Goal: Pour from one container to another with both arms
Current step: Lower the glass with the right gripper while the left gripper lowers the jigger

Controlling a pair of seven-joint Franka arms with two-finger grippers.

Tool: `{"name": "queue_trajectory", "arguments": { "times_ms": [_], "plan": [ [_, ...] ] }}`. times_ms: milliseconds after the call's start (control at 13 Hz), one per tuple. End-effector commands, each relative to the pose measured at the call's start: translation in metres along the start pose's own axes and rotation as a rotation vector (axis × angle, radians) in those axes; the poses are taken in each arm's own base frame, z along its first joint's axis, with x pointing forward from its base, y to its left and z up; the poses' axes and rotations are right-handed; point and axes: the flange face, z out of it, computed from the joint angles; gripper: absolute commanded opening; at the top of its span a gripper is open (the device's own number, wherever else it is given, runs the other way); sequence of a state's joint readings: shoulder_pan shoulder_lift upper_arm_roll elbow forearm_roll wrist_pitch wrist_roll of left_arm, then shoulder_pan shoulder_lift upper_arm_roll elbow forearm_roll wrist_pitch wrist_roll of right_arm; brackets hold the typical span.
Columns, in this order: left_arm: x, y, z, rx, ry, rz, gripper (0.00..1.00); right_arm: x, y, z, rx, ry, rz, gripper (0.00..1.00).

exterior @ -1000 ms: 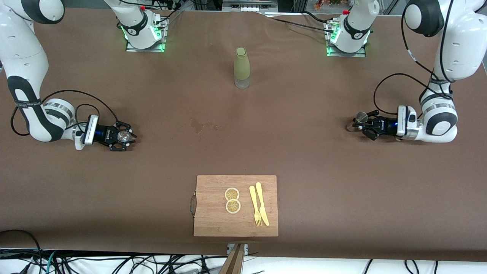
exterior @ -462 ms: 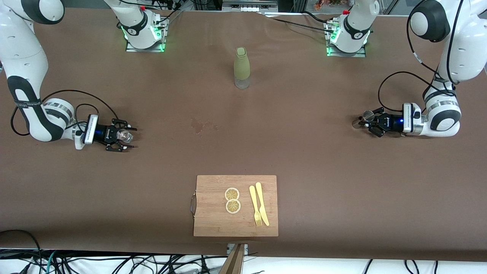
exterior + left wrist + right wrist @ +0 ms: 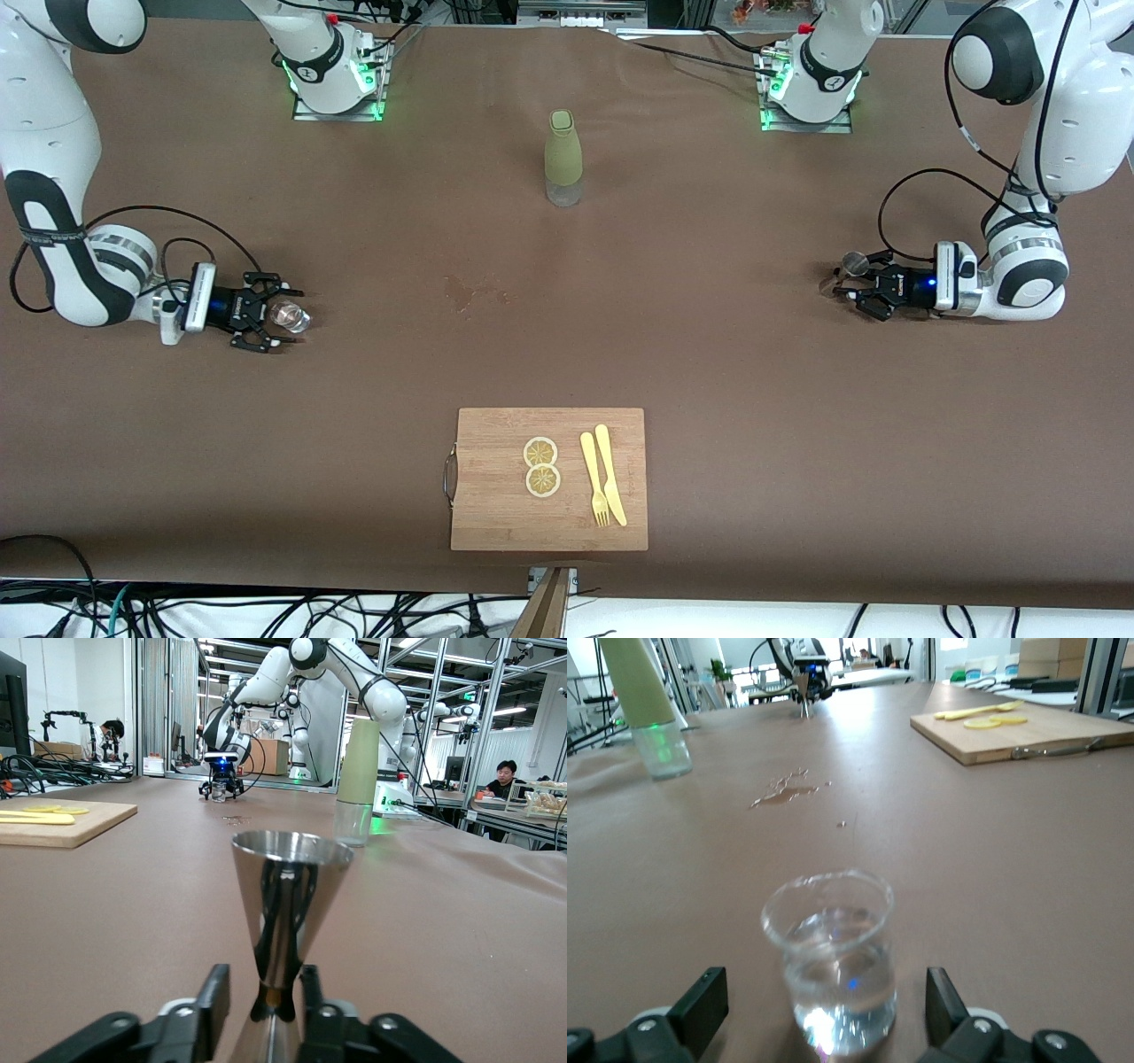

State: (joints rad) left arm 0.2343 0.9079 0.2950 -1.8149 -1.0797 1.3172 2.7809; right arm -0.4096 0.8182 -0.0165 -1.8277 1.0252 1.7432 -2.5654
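Observation:
A clear glass point(image 3: 291, 316) with some clear liquid stands on the brown table point(image 3: 673, 372) toward the right arm's end. My right gripper point(image 3: 276, 317) is open low over the table. In the right wrist view its fingers point(image 3: 704, 1001) stand well apart from the glass point(image 3: 833, 966) on both sides. Toward the left arm's end stands a steel jigger point(image 3: 852, 266). My left gripper point(image 3: 852, 291) is open around its waist. The left wrist view shows the jigger point(image 3: 285, 904) upright with a gap to one finger point(image 3: 213, 997).
An olive bottle point(image 3: 563, 158) with a clear base stands mid-table near the bases. A wet stain point(image 3: 474, 291) marks the middle. A wooden cutting board point(image 3: 496, 496) near the front edge carries two lemon slices point(image 3: 541, 466) and a yellow fork and knife point(image 3: 602, 486).
The right gripper let go of the glass and drew back toward its arm. The left gripper shifted the jigger slightly toward its own end, then loosened around it.

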Motion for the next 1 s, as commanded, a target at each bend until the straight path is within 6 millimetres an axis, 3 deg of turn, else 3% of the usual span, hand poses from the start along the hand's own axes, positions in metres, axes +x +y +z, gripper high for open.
{"name": "queue_trajectory", "arguments": {
  "times_ms": [0, 385, 615, 769, 923],
  "plan": [
    [-0.001, -0.006, -0.012, -0.058, -0.027, 0.165, 1.00, 0.012, -0.005, -0.044, -0.009, -0.077, -0.004, 0.99],
    [0.051, -0.051, -0.045, -0.116, -0.159, 0.051, 1.00, 0.043, -0.016, -0.099, -0.030, -0.189, 0.107, 0.99],
    [0.100, -0.067, -0.056, -0.137, -0.259, -0.105, 1.00, 0.075, -0.015, -0.119, -0.031, -0.260, 0.213, 0.99],
    [0.136, -0.083, -0.049, -0.140, -0.321, -0.194, 1.00, 0.098, -0.012, -0.126, -0.034, -0.328, 0.281, 0.99],
    [0.173, -0.094, -0.042, -0.122, -0.409, -0.294, 1.00, 0.118, -0.005, -0.120, -0.040, -0.362, 0.334, 0.99]
  ]
}}
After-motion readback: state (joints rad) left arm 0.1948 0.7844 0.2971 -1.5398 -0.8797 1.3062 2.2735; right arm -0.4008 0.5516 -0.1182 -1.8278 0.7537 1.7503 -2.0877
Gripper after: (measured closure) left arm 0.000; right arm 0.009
